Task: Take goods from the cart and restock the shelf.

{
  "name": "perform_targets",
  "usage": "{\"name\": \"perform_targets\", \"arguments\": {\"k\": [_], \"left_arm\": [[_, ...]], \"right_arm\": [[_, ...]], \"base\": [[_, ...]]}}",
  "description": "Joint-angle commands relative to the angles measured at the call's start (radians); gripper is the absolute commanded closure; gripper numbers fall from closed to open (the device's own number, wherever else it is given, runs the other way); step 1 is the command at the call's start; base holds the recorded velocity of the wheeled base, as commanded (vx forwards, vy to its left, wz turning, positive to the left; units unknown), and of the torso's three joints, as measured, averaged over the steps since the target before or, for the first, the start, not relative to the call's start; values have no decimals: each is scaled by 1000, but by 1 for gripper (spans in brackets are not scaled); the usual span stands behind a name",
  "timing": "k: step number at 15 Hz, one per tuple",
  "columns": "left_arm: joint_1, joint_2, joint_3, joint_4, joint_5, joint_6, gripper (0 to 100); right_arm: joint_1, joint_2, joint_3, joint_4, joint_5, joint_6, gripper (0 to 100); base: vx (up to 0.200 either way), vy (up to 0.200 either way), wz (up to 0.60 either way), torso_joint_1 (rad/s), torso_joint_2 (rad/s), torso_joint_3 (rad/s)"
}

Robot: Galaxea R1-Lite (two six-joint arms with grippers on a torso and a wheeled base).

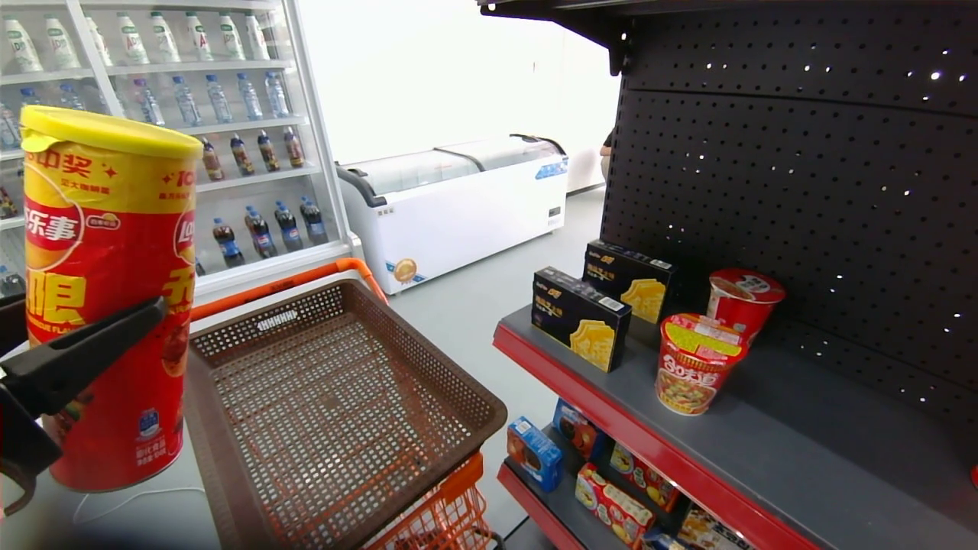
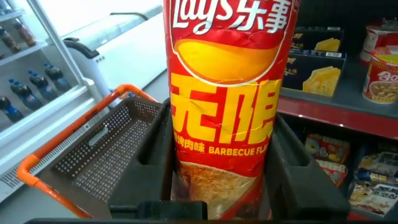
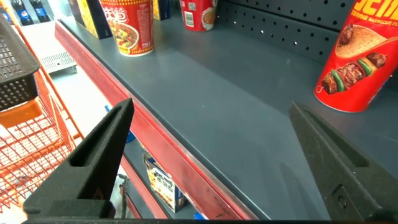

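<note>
A tall red chips can with a yellow lid (image 1: 107,298) is held upright in my left gripper (image 1: 99,336), to the left of the cart's brown mesh basket (image 1: 458,382). In the left wrist view the can (image 2: 224,112) stands between the black fingers (image 2: 149,168), which are shut on it. My right gripper (image 3: 211,162) hangs open over the front of the grey shelf board (image 3: 249,106) with nothing between its fingers. A second red chips can (image 3: 357,62) stands on that board further back. Two dark boxes (image 1: 581,317) and two cup noodles (image 1: 695,363) stand on the shelf (image 1: 764,428).
The shelf's red front edge (image 1: 611,416) faces the orange cart frame (image 1: 451,519). Packaged goods (image 1: 611,496) fill the lower shelf. A white chest freezer (image 1: 458,206) and a glass drink cooler (image 1: 153,114) stand behind the cart, with open floor between.
</note>
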Motion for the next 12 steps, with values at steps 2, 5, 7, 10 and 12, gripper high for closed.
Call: {"name": "perform_targets", "arguments": {"k": [2, 5, 7, 10, 12], "left_arm": [[-1, -14, 9, 1, -3, -17, 100], [-1, -26, 33, 10, -5, -38, 100], [-1, -26, 51, 10, -5, -38, 100], [7, -26, 56, 10, -5, -38, 100], [7, -26, 58, 10, -3, -40, 100]], "right_arm": [[0, 0, 0, 0, 0, 0, 0], [0, 0, 0, 0, 0, 0, 0], [0, 0, 0, 0, 0, 0, 0], [0, 0, 0, 0, 0, 0, 0], [0, 0, 0, 0, 2, 0, 0]], "base": [[0, 0, 0, 0, 0, 0], [0, 0, -400, 2, 0, 0], [0, 0, -600, -7, -2, 5], [0, 0, -200, 4, 1, 1], [0, 0, -300, 1, 1, 1]]}}
